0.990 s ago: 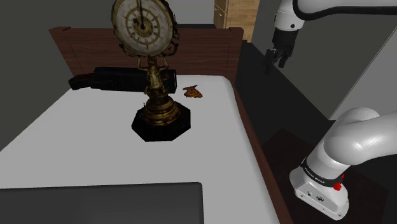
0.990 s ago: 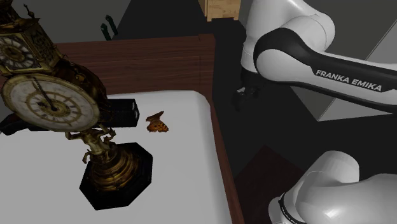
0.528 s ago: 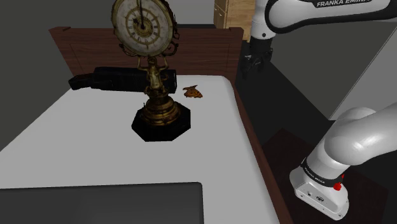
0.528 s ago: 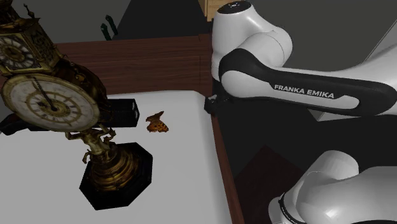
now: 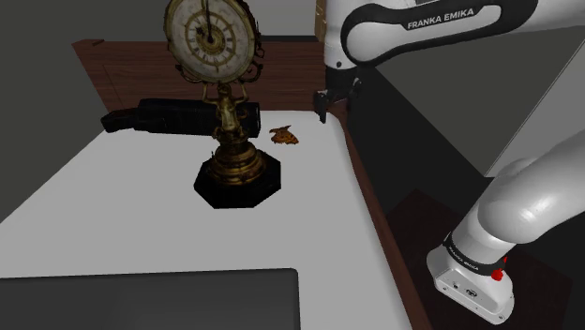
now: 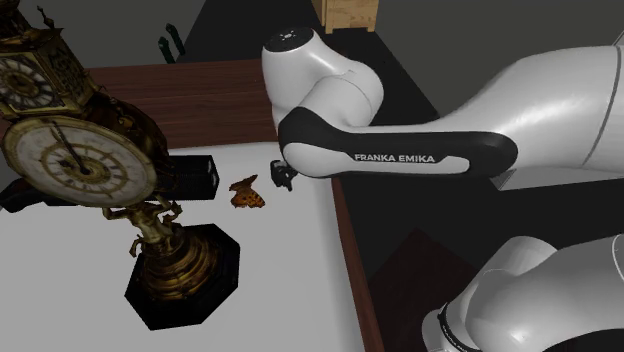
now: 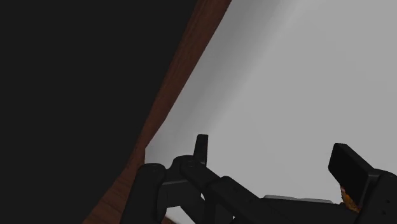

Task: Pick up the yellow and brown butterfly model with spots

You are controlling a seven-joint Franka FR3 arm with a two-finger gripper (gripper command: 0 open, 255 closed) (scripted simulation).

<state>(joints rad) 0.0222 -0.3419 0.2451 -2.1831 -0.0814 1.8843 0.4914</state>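
Claw (image 5: 323, 101) is spread open with nothing in it, hanging by the bed's (image 5: 141, 216) wooden side edge up near the headboard corner. Fingers are wide because the butterfly (image 5: 285, 137) is a flat little thing, lying on the white top just inside that edge, not touching me. Big brass clock (image 5: 225, 94) stands near it, so I reckon coming in from the edge side keeps me clear.

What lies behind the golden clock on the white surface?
A long black object lies behind the clock, before the brown board. The clock's stem covers part of it; its kind is unclear.
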